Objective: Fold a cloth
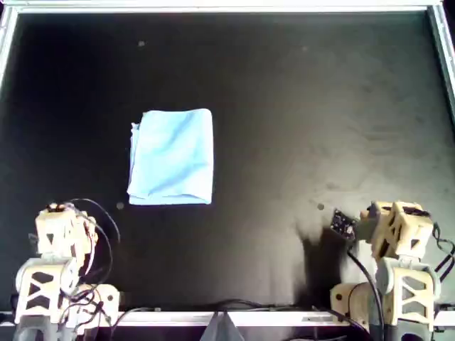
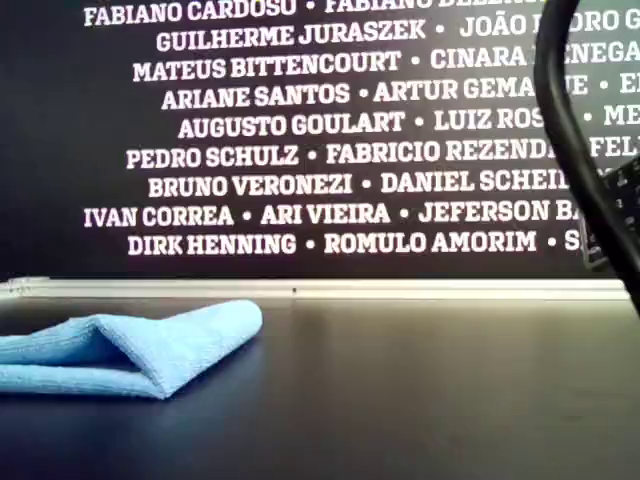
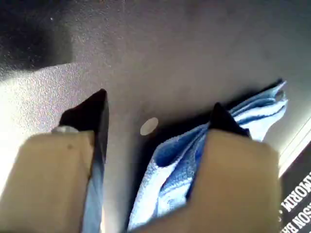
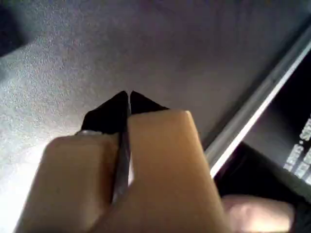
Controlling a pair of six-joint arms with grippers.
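The light sky-blue cloth [image 1: 172, 156] lies folded on the black table, left of centre in the overhead view. In the exterior view it [image 2: 140, 348] shows as a doubled layer with the fold facing that view's right. My first gripper [image 3: 158, 109] is open and empty above the table, with the cloth [image 3: 175, 170] lying beyond and partly behind one finger [image 3: 228, 160]. Its arm [image 1: 62, 234] sits pulled back at the overhead view's lower left, apart from the cloth. My second gripper [image 4: 128, 97] is shut and empty over bare table; its arm [image 1: 398, 234] is at the lower right.
A metal rail [image 1: 227, 6] frames the table; it also shows in the second wrist view [image 4: 252, 116]. A small pale spot [image 1: 119, 206] lies near the cloth's corner. A dark cable [image 2: 585, 150] hangs at the exterior view's right. A wall with names stands behind.
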